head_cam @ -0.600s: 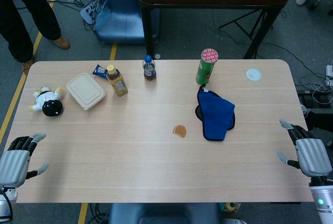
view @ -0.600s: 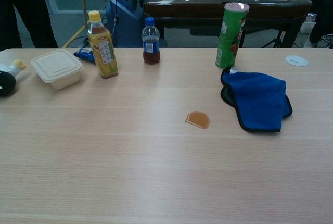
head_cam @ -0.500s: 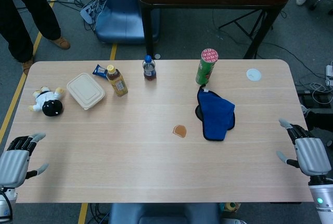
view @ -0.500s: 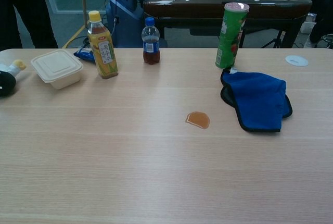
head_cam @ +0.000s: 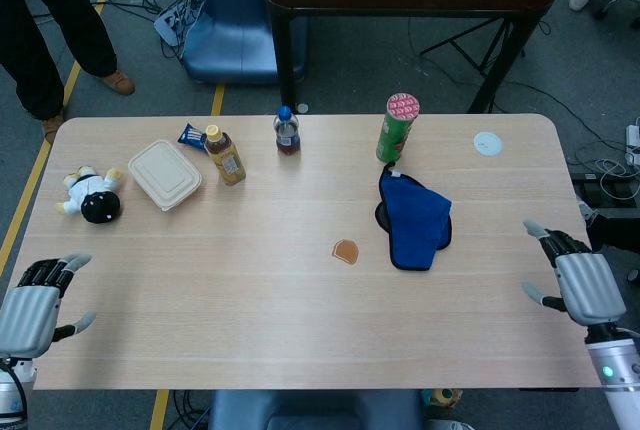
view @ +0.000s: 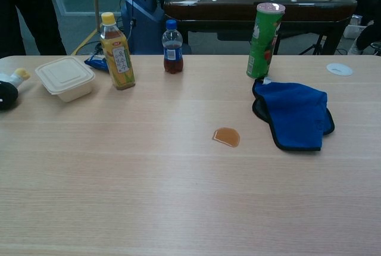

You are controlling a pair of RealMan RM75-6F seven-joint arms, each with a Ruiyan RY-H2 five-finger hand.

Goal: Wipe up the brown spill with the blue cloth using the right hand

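A small brown spill [head_cam: 346,250] [view: 227,137] lies near the middle of the table. Just to its right, the blue cloth [head_cam: 416,220] [view: 294,119] lies loosely bunched, flat on the tabletop. My right hand [head_cam: 577,284] hovers over the table's right edge, well right of the cloth, fingers spread and empty. My left hand [head_cam: 32,312] sits off the table's near left corner, also empty with fingers apart. Neither hand shows in the chest view.
Along the far side stand a green chip can [head_cam: 397,127], a small dark bottle [head_cam: 287,131], a yellow tea bottle [head_cam: 225,155], a beige lunch box [head_cam: 164,174] and a plush toy [head_cam: 92,195]. A white disc [head_cam: 487,143] lies far right. A person stands at upper left.
My right hand has shifted slightly left and up, toward the table's right edge. The cloth, the spill and the left hand are unchanged.
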